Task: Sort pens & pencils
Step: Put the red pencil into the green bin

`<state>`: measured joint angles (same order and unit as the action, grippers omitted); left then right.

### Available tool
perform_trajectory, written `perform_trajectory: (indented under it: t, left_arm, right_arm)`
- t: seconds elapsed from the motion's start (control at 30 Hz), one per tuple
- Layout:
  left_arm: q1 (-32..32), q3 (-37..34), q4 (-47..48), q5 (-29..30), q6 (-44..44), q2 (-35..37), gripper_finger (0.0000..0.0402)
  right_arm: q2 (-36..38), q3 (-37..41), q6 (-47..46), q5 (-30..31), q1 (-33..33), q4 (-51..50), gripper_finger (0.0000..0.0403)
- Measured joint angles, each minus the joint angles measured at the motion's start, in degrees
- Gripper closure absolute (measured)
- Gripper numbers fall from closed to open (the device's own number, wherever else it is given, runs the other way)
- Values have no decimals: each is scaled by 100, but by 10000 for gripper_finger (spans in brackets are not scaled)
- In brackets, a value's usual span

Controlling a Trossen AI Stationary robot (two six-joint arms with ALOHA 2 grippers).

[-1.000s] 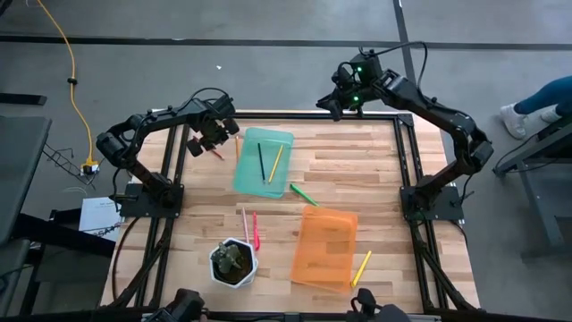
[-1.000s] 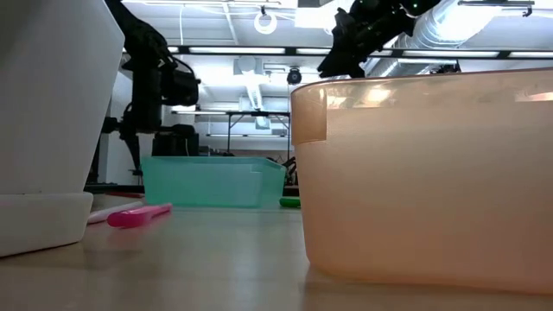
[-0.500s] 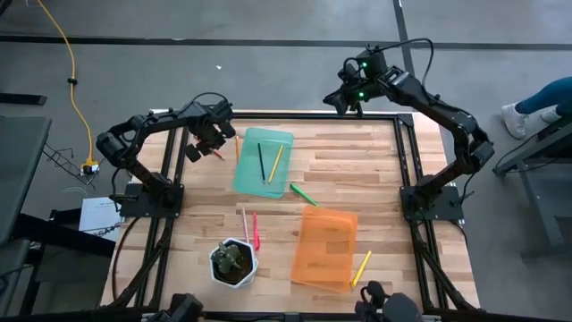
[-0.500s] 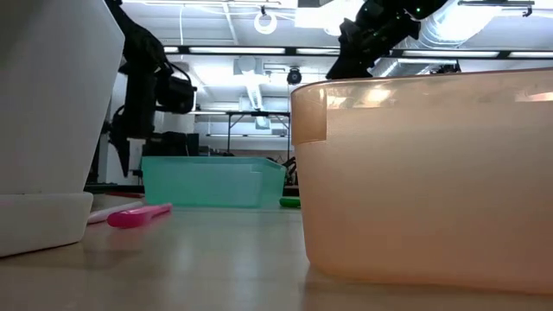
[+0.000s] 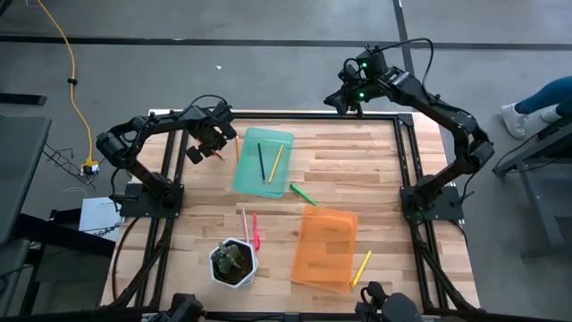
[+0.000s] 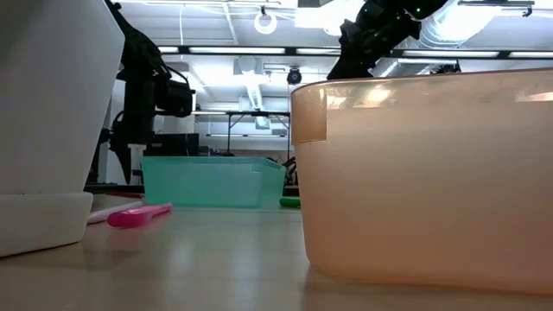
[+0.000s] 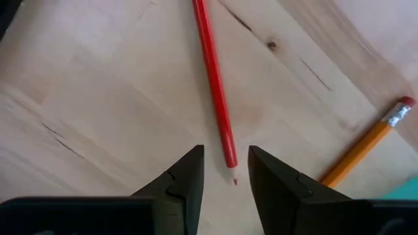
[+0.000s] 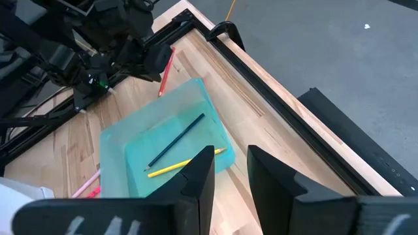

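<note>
Right now the left tool (image 7: 225, 171) hovers released, its jaws straddling the tip of a slim red wooden pencil (image 7: 214, 85) lying on the pale plank tabletop (image 7: 98, 98). Closing so near the point (beside an orange eraser-capped pencil (image 7: 366, 145)) risks it pivoting or slipping out.

A wooden butcher-block worktop (image 5: 357, 170) sits in a black metal frame (image 5: 295, 114) on a grey concrete floor (image 5: 268, 72). A yellow cable (image 5: 67, 67) snakes across the floor beyond the worktop's far left corner, and a dark seam (image 5: 179, 39) runs straight across the concrete. Off the right edge a person's leg and white shoe (image 5: 517, 119) show. Beyond the table, bright ceiling strip lights (image 6: 233, 50) and a distant long table (image 6: 251, 115) fill the room.
</note>
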<state>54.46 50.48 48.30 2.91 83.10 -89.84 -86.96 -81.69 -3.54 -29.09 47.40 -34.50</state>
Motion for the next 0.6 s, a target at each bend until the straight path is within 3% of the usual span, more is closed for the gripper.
perform_trajectory:
  t: [0.3, 0.6]
  left_arm:
    - [403, 0, -151, -97, -324, 0, 293]
    - [415, -151, -256, -88, -290, -2, 293]
  right_arm:
    - [0, 0, 3, 1, 0, -13, 320]
    - [0, 0, -1, 1, 0, -17, 320]
